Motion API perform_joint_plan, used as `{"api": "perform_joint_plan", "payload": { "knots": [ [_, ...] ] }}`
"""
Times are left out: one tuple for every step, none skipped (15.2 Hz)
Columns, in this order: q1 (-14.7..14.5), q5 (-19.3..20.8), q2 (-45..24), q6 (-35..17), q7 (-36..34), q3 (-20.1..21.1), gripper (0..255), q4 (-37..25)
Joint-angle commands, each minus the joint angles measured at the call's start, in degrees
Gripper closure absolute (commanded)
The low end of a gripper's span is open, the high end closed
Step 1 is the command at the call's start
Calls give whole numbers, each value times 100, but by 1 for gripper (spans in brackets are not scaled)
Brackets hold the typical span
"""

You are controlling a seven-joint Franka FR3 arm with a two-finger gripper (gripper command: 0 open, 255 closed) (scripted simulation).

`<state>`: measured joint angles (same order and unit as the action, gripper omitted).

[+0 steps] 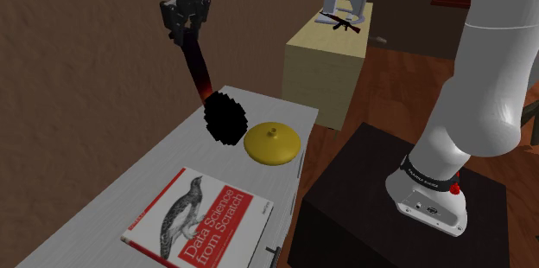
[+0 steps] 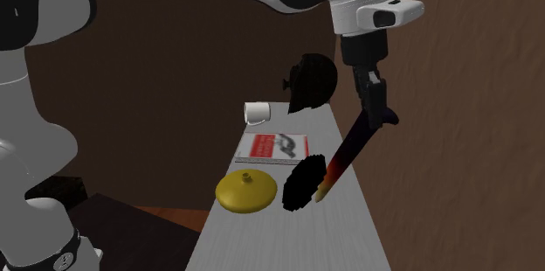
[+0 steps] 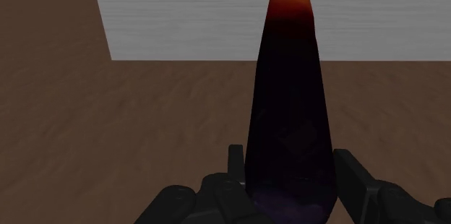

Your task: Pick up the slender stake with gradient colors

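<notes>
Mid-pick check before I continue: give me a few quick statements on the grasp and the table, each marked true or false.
1. The jaws are shut on the dark end of the stake. True.
2. The stake lies flat on the table. False: it hangs tilted from the jaws, its orange tip pointing down beside the black object.
3. The yellow disc rests on top of the book. False: it sits on the table next to the black object, apart from the book.
4. In the second exterior view, a white mug is on the table beyond the book. True.
</notes>
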<state>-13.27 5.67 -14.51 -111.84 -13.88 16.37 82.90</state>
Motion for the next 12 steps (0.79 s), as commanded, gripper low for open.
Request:
{"api": "perform_joint_plan", "payload": {
  "knots": [
    [0, 2, -4, 2, 0, 0, 255, 4],
    [0, 2, -2, 2, 1, -1, 255, 6],
    [1, 1, 0, -1, 1, -1, 255, 11],
    [3, 0, 1, 0, 5, -2, 255, 10],
    [-2, 1, -9, 82, 6, 0, 255, -81],
    [-8, 4, -23, 165, 8, 2, 255, -177],
    [-15, 8, -37, 248, 9, 3, 255, -275],
    [-22, 12, -54, 333, 10, 4, 255, -375],
    [-29, 16, -72, 418, 11, 6, 255, -479],
    [-37, 22, -93, 505, 11, 7, 255, -586],
    [-46, 28, -115, 593, 12, 9, 255, -696],
    [-56, 35, -140, 682, 12, 10, 255, -809]
  ]
}}
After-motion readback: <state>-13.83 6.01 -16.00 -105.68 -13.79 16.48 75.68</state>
